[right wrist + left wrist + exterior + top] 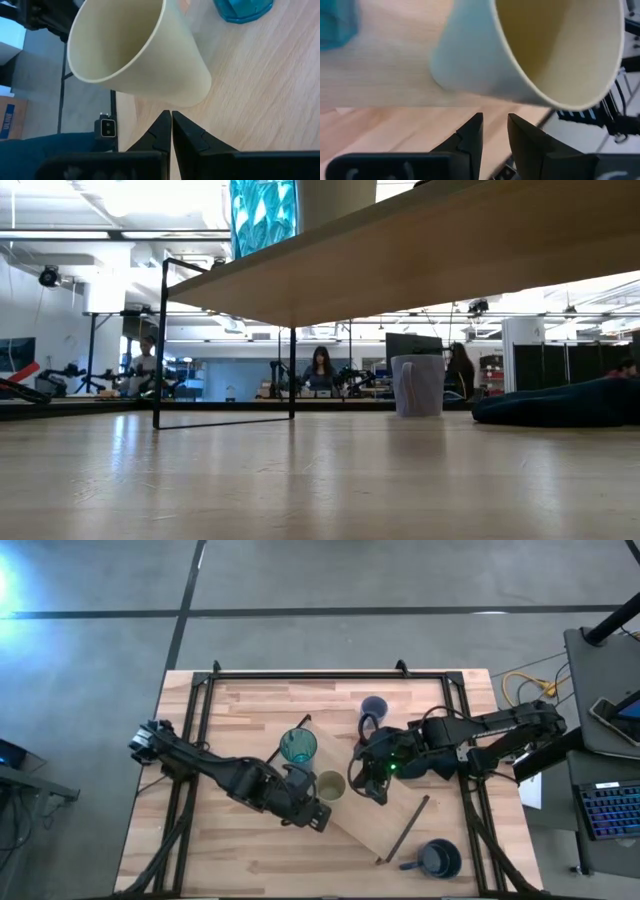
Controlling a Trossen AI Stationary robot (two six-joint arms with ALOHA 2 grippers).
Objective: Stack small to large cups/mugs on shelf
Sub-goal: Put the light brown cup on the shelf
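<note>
olive cup [331, 785] upright on shelf [375, 830] beside teal tumbler [297, 747], both claws near

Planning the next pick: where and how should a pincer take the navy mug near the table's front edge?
The navy mug stands upright and alone on the table, mouth up, handle pointing toward the shelf. Probably best: come straight down and pinch its rim wall on the side away from the handle, one finger inside, one outside.
</note>
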